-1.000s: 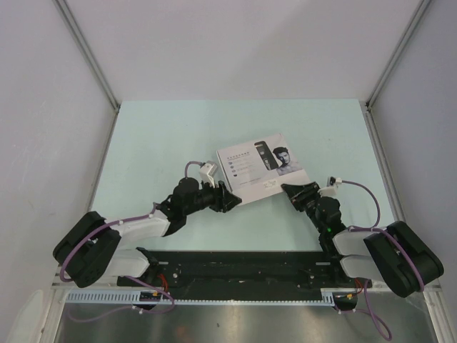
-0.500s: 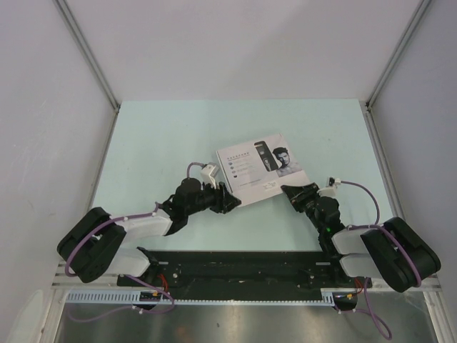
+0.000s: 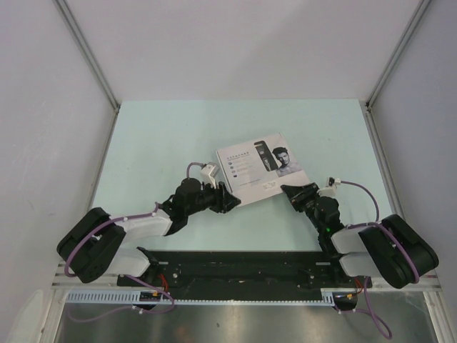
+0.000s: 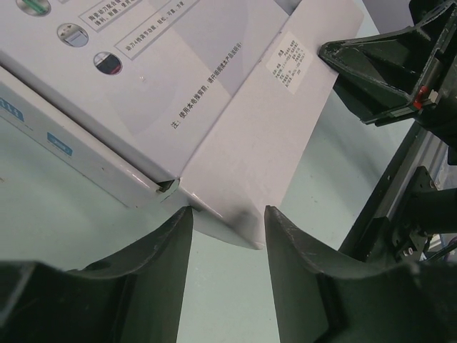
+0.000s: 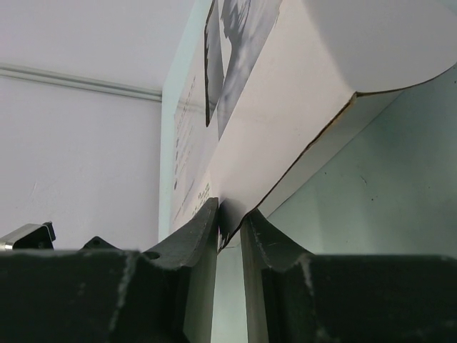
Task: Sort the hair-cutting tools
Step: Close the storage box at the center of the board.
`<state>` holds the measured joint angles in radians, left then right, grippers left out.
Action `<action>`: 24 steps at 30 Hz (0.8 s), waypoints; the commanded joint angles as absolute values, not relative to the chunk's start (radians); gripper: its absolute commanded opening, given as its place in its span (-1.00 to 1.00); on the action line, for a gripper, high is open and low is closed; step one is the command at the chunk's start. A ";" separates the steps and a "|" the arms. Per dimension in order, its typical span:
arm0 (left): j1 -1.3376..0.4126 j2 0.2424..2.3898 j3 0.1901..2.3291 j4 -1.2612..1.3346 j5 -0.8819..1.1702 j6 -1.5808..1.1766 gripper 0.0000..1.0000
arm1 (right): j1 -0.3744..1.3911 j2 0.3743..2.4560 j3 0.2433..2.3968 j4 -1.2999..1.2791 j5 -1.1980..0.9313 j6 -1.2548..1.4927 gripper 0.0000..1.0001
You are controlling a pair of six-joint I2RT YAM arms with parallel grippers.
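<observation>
The flat white box (image 3: 260, 169) with its printed lid lies closed near the middle of the table. The clipper, comb guards, cable and brush are hidden; only a printed picture of a clipper shows on the lid. My left gripper (image 3: 233, 201) is at the box's near left corner. In the left wrist view it (image 4: 227, 211) is open, with the corner of the white lid flap (image 4: 264, 143) just at its fingertips. My right gripper (image 3: 288, 191) is at the box's near right edge. In the right wrist view it (image 5: 229, 211) is shut on the edge of the lid flap (image 5: 285, 121).
The pale green table (image 3: 164, 136) is walled by white panels at the back and sides. The black base rail (image 3: 235, 268) runs along the near edge. The right gripper's black fingers (image 4: 385, 64) show across the box in the left wrist view.
Both arms have shifted only slightly at the elbows. The box and both grippers stay where they were.
</observation>
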<state>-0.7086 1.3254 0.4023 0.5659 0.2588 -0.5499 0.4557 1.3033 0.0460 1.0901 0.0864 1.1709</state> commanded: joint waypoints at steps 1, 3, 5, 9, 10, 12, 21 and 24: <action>-0.719 1.319 0.402 0.614 0.238 -0.541 -0.03 | 0.463 1.324 -0.044 1.147 0.097 1.158 -0.58; -0.719 1.325 0.400 0.614 0.235 -0.540 -0.04 | 0.465 1.339 -0.046 1.157 0.094 1.158 -0.59; -0.719 1.333 0.400 0.614 0.226 -0.540 -0.04 | 0.465 1.357 -0.051 1.175 0.092 1.161 -0.59; -0.719 1.341 0.393 0.614 0.216 -0.537 -0.05 | 0.465 1.399 -0.054 1.207 0.091 1.163 -0.59; -0.719 1.341 0.390 0.614 0.215 -0.537 -0.04 | 0.465 1.407 -0.057 1.224 0.091 1.164 -0.58; -0.719 1.342 0.385 0.614 0.207 -0.537 -0.04 | 0.466 1.442 -0.061 1.245 0.091 1.169 -0.58; -0.719 1.367 0.399 0.614 0.213 -0.531 -0.05 | 0.468 1.666 -0.071 1.509 0.063 1.203 -0.58; -0.721 1.364 0.403 0.614 0.224 -0.528 -0.02 | 0.471 1.704 -0.071 1.549 0.061 1.220 -0.61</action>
<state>-0.7116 1.3636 0.3870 0.5678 0.2127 -0.5461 0.4572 1.6493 0.0483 1.3602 0.0776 1.2274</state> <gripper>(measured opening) 0.477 0.216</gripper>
